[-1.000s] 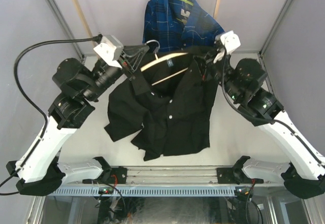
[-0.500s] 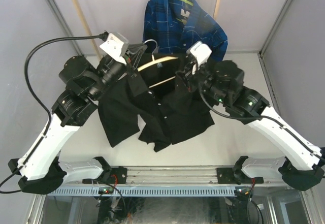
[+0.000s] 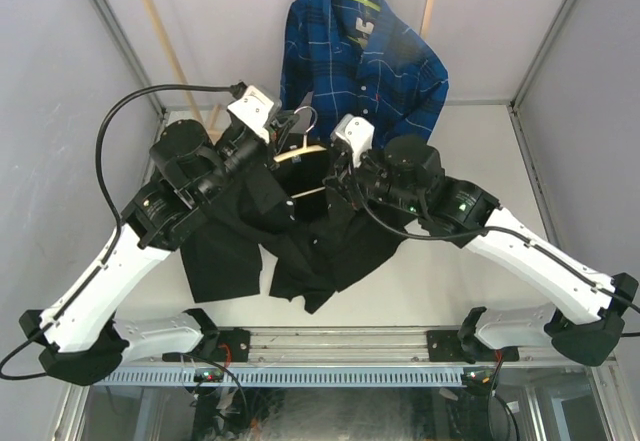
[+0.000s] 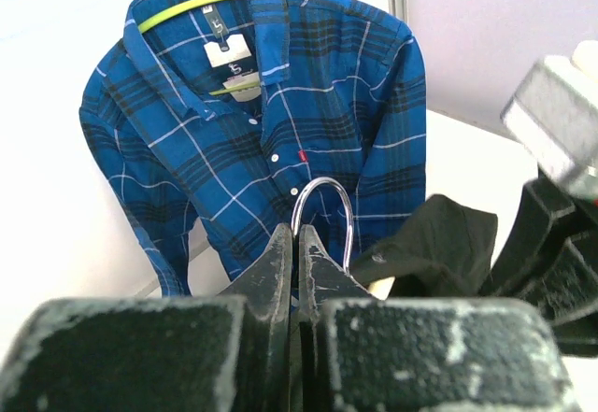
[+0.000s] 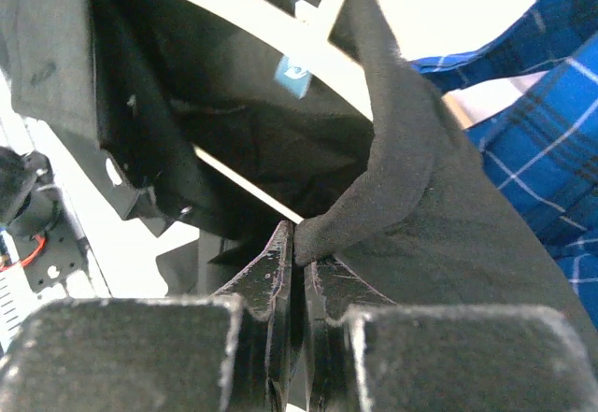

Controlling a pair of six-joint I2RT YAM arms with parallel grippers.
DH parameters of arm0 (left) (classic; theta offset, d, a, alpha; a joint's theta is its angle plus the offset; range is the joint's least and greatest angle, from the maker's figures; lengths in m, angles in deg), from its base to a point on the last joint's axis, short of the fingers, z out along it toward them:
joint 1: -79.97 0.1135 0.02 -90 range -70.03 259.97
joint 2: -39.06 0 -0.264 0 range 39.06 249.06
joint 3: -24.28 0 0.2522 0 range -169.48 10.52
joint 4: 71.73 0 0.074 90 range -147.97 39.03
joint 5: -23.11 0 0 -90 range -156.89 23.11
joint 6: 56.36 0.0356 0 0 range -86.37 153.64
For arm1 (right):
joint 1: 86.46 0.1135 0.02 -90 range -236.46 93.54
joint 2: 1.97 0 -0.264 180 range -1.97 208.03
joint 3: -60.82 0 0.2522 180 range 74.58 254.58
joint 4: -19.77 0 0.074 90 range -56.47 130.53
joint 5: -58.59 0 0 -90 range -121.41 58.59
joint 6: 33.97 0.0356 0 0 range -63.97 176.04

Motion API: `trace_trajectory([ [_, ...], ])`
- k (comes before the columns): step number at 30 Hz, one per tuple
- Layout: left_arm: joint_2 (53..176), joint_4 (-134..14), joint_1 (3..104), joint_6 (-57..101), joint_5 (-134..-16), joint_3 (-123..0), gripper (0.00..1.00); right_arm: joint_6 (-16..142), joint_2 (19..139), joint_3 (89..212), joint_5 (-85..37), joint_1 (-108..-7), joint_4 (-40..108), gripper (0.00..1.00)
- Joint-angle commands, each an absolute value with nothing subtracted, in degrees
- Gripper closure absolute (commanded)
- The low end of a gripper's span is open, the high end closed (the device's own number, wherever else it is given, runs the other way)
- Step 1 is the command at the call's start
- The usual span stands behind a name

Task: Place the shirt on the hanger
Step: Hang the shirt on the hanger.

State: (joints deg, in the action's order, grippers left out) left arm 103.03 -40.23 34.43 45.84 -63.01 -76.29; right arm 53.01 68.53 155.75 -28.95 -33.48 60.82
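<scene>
The black shirt (image 3: 300, 246) hangs in the air between both arms, draped partly over the cream wooden hanger (image 3: 303, 153). My left gripper (image 3: 288, 133) is shut on the hanger's silver hook (image 4: 323, 208); in the left wrist view the gripper (image 4: 297, 236) pinches the hook's base, with black shirt fabric (image 4: 439, 239) to the right. My right gripper (image 3: 335, 169) is shut on a folded edge of the shirt (image 5: 420, 178) near the collar; the right wrist view shows the gripper (image 5: 298, 244), the hanger's arm (image 5: 224, 6) and its crossbar (image 5: 248, 184) inside the shirt.
A blue plaid shirt (image 3: 360, 51) hangs on its own green hanger at the back, just behind the silver hook, and fills the left wrist view (image 4: 271, 104). A wooden pole (image 3: 160, 31) leans at the back left. The white table (image 3: 490, 161) lies below.
Both grippers have come down and moved together toward the middle. The right gripper swung left. The shirt has been lowered and now hangs bunched from the hanger.
</scene>
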Motion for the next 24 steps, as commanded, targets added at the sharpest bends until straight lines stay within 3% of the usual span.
trace_trajectory([
  [1,100.74,-47.43,34.30,46.03,-61.87,-75.48,1.00,53.25,68.21,154.22,-26.06,-30.29,59.85,1.00],
  [9,97.95,-48.48,34.43,47.34,-59.48,-73.68,1.00,55.33,60.91,145.39,-33.64,-29.59,59.11,1.00],
  [13,96.19,-49.51,34.42,47.19,-60.29,-72.01,1.00,54.26,57.13,144.10,-31.34,-29.68,60.67,0.73],
  [16,94.20,-51.13,34.42,48.06,-63.85,-68.22,1.00,53.47,52.54,144.10,-31.45,-29.68,59.72,0.59],
  [24,88.30,-50.16,34.44,51.08,-83.54,-59.28,1.00,49.25,44.26,144.29,-25.41,-30.20,55.44,0.49],
])
